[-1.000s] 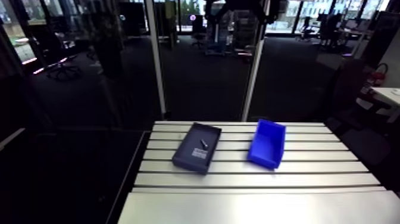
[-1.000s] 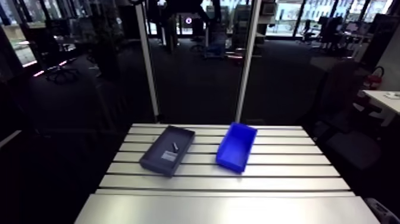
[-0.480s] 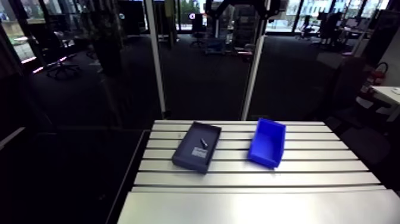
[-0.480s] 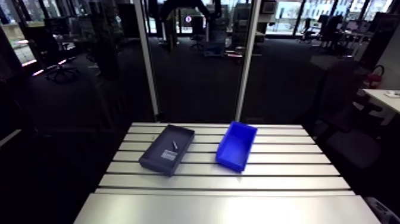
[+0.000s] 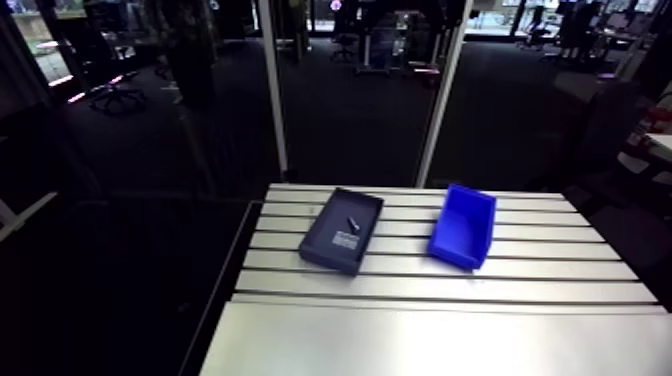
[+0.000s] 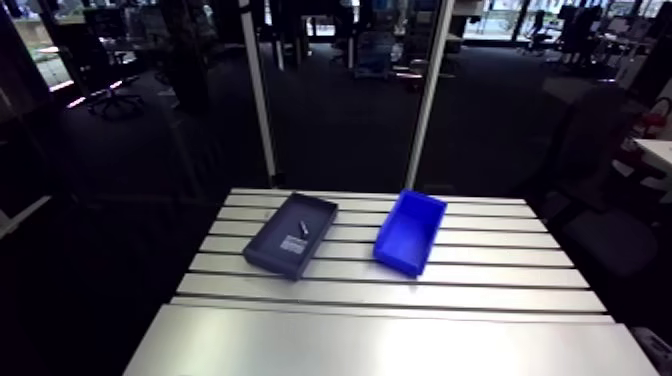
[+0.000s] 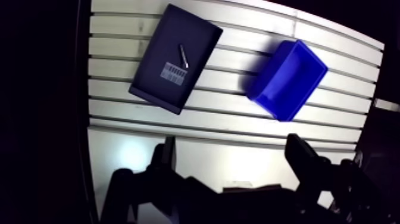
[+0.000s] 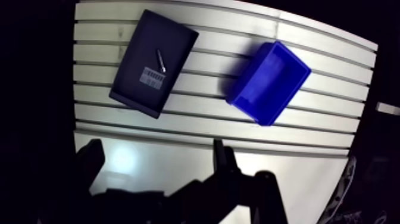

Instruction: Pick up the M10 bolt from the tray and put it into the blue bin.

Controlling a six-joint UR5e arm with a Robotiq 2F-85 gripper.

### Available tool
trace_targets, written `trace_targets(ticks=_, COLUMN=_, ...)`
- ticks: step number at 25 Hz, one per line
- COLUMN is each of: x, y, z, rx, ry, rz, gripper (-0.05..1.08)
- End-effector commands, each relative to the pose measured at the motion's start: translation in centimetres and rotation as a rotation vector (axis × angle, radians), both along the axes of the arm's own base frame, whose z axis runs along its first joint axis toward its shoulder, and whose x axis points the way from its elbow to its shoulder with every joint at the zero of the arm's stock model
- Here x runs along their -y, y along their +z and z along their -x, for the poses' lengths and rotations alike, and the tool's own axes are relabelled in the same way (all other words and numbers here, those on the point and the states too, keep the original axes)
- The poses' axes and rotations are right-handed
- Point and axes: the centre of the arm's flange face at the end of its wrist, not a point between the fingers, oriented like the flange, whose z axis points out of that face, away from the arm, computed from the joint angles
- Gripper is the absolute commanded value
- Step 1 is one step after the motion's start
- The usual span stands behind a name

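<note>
**Tiny bolt, big open tool: notes on grabbing it**

The tool [image 7: 232, 149] hangs high over the desk [image 7: 238, 125], jaws spread wide with nothing in them. The M10 bolt [image 7: 183, 56] lies flat near the middle of the dark tray [image 7: 196, 36], well ahead of the tool and out past one finger, just beside a white label [image 7: 174, 74]. I reckon it's hard, stiff steel, light for this arm, smooth and keen to roll; so pinch across the shank, jaws square to its length. There looks to be bare tray floor on both sides of it, with low walls. The blue bin [image 7: 291, 74] sits open-topped ahead past the other finger, well apart from the tray; a dropped bolt could lodge in the desk's slots.
</note>
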Motion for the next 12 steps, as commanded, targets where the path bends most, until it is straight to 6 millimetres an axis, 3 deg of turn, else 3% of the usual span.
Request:
trace_targets(ticks=1, x=0.5, y=-3.7, z=1.7, rx=-0.029, ry=0.138, rz=-0.005, gripper=0.01)
trace_targets(ticks=5, x=0.7, y=-6.0, z=3.2, rx=-0.018, ry=0.152, rz=-0.003, gripper=0.01)
trace_targets(ticks=9, x=0.7, y=-9.8, z=4.9, rx=0.036, ry=0.146, rz=0.001, gripper=0.01)
trace_targets(ticks=12, x=2.2, y=-11.0, z=5.6, rx=0.016, ry=0.17, rz=0.0, gripper=0.01)
